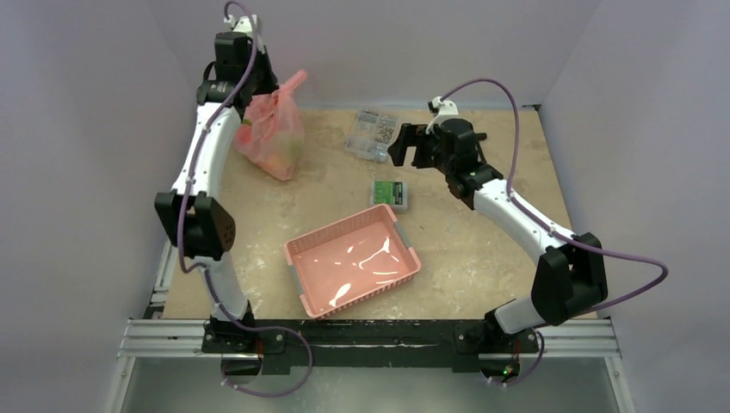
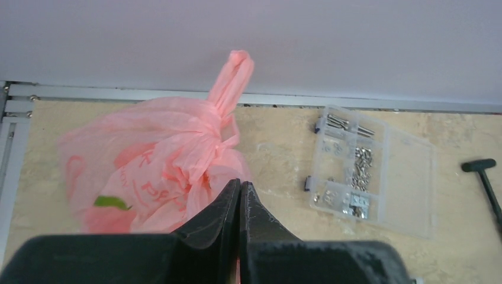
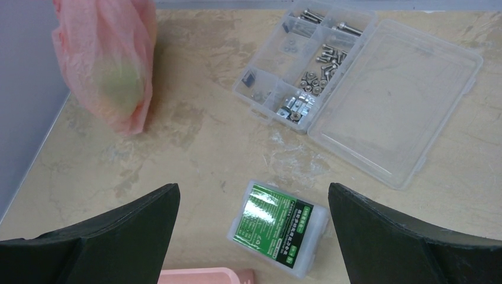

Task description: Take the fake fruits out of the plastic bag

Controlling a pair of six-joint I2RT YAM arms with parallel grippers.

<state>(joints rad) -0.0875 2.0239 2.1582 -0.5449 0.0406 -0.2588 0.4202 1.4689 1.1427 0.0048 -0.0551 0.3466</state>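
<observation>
- Left gripper (image 2: pixel 240 188) is pinching shut on the plastic bag (image 2: pixel 148 148) near its knot.
- Right gripper (image 3: pixel 253 192) is hanging wide open, gripping nothing.
- Fake fruits (image 2: pixel 109 202) are showing through the bag.

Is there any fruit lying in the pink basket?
No, the pink basket shows only glare on its bare floor, and the plastic bag sits apart from it near the far edge.

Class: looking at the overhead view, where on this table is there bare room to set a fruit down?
Bare patches: between the plastic bag and the pink basket, and the far right corner past the right arm. Crowded: the far middle, where the open parts case and green-labelled box lie.
</observation>
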